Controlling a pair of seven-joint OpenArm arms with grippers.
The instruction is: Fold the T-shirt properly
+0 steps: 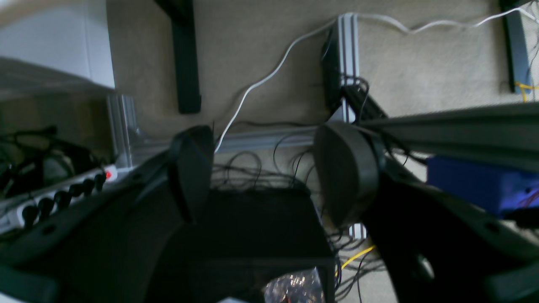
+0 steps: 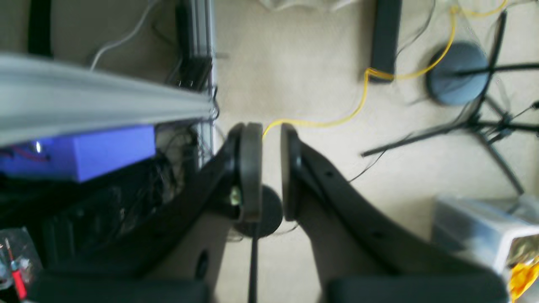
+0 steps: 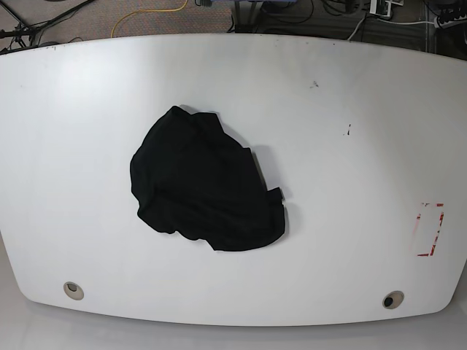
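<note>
Left gripper (image 1: pixel 269 172): jaws spread wide, nothing between them; it hangs over the floor, off the table, and touches nothing visible.
Left fingers (image 1: pixel 191 168): dark rounded pads, well apart, blurred at the edges.
Below the left gripper: a black box (image 1: pixel 252 227) ringed by thin dark wires, a white cable (image 1: pixel 269 75) running across the beige carpet (image 1: pixel 261 38), and a power strip (image 1: pixel 59 198) with black plugs and a red light off to the side.
Beside the left gripper: a blue box (image 1: pixel 476 181) under a grey aluminium rail (image 1: pixel 454 126).
Right gripper (image 2: pixel 271 168): jaws nearly together with only a narrow slit between the pads; nothing is pinched in it.
Right fingers (image 2: pixel 250 168): flat dark pads, upright and parallel.
Below the right gripper: bare carpet, a yellow cable (image 2: pixel 362 105) snaking past the fingertips, and a tripod stand (image 2: pixel 484 122) off to the side.
Beside the right gripper: the same kind of grey rail (image 2: pixel 105 105) and a blue box (image 2: pixel 97 151).
T-shirt (image 3: pixel 204 182): a crumpled black heap lying on the white table (image 3: pixel 350 146), a little left of centre in the base view; unfolded, sleeves and collar not distinguishable.
Arms over the table: neither shows in the base view.
Table marks: a red outlined rectangle (image 3: pixel 430 230) near the right edge of that view, well apart from the shirt.
</note>
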